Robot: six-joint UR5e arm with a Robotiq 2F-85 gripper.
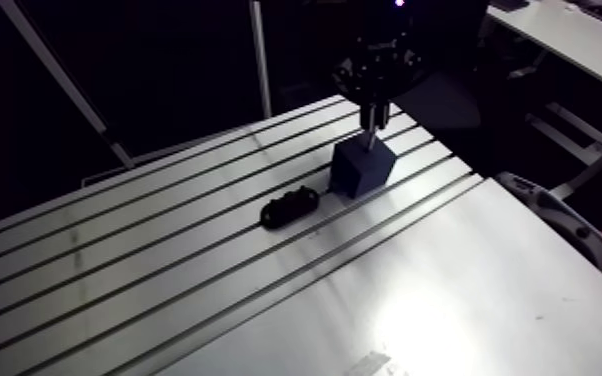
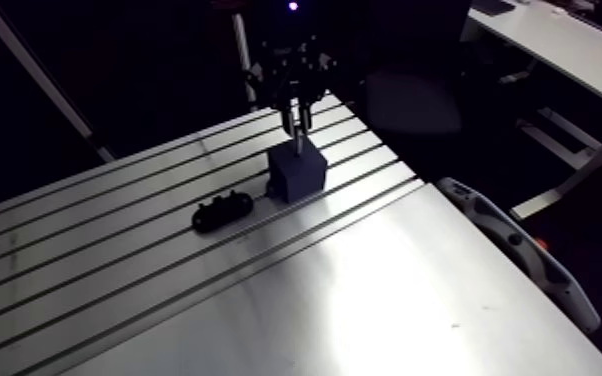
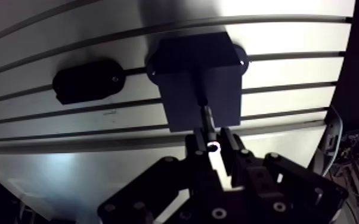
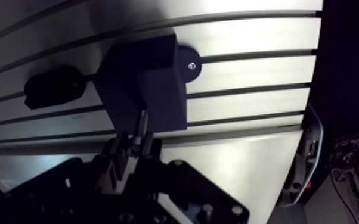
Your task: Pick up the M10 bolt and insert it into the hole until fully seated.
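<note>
M10 bolt point(image 3: 206, 114) gripped by end effector point(image 3: 215, 145) over block point(image 3: 185, 62); black holder point(image 3: 86, 80) beside.

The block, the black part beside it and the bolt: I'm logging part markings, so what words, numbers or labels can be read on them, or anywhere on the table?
No text can be read in any view.
block: plain dark faces, no label.
black part: no marking shows.
bolt, gripped in the claw: too small and dim to show any stamp.
table: bare slotted metal, no sign.
</note>
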